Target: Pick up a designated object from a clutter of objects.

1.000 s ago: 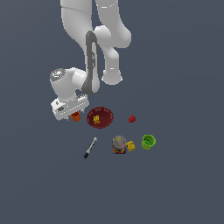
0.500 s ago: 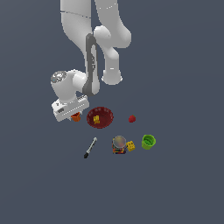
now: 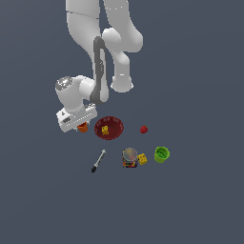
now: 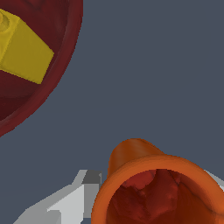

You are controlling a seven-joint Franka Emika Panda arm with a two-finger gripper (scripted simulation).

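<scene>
Sitting low over orange cup (image 4: 159, 192) just beside dark red bowl (image 3: 109, 127), gripper (image 3: 82, 127) fingers (image 4: 72, 202) flanking cup in wrist view, contact unclear; exterior view mostly showing cup.

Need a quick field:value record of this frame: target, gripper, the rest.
target: orange cup, beside the dark red bowl
gripper: down at the cup, one finger alongside it; grip cannot be told
bowl contents: yellow block
elsewhere: red ball, green cup, can, second yellow block, marker
</scene>
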